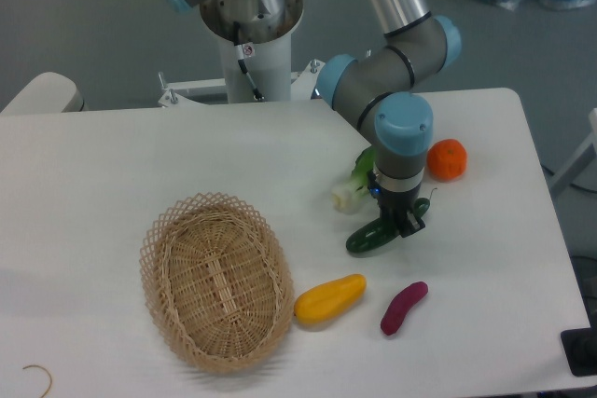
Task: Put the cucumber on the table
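Observation:
The dark green cucumber lies slanted at the middle right of the white table. Its lower left end is at or just above the tabletop, and its other end pokes out to the right behind the fingers. My gripper points straight down over the cucumber's middle. Its dark fingers straddle the cucumber and look closed on it, with no gap showing beside it.
A leafy bok choy lies just behind and left of the cucumber. An orange sits to the right of the arm. A yellow vegetable and a purple sweet potato lie in front. A wicker basket stands at the front left.

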